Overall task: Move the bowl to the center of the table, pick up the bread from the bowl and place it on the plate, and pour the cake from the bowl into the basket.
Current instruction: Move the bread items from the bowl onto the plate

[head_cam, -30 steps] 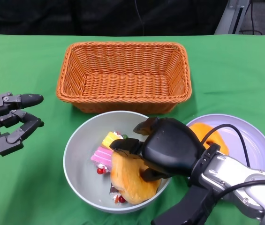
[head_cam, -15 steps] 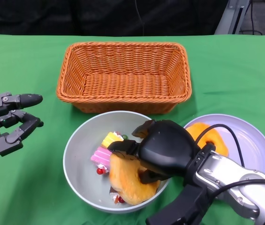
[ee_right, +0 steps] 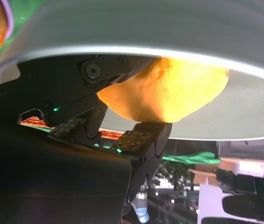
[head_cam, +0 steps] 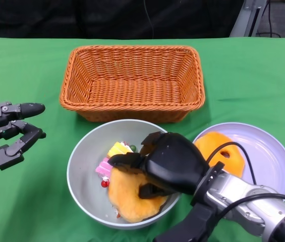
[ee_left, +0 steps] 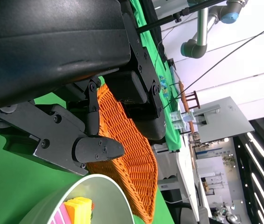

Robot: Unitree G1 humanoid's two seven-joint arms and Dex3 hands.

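Right hand [head_cam: 165,164] grips the bread [head_cam: 129,194] inside the bowl [head_cam: 81,171], hiding part of the cake [head_cam: 113,154]. Left hand [head_cam: 6,138], left of the bowl, is open over the green tabletop [head_cam: 26,65]. Basket [head_cam: 132,80] just behind the bowl; plate [head_cam: 268,156] to its right.

Your right hand [head_cam: 167,166] covers the far side of the bread [head_cam: 129,194] and part of the bowl [head_cam: 81,171]; the cake [head_cam: 113,156] pieces show only partly behind them. The second bread [head_cam: 223,151] on the plate [head_cam: 268,156] is partly hidden by the cable. Your left hand [head_cam: 6,138] is cut off at the picture's edge
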